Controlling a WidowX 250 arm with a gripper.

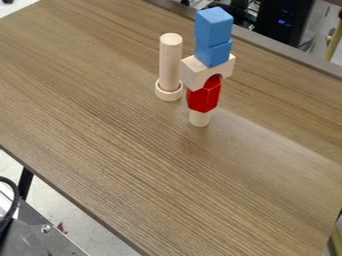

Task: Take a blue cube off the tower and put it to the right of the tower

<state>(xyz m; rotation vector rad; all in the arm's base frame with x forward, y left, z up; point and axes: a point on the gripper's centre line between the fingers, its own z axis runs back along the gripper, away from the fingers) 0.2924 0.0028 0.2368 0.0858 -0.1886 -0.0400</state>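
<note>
I can't tell how your gripper is set. The top blue painted-wood cube (212, 29) sits on the red, blue and pale block tower (203, 99), nearer the brown wood-look table's (120, 150) far edge. It seems light, hard, slippery; pinch its flat sides gently.

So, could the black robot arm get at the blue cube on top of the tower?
Probably, though reach is hard to judge: nothing sits on that blue cube, and the pale wooden cylinder stands clear of it.
</note>
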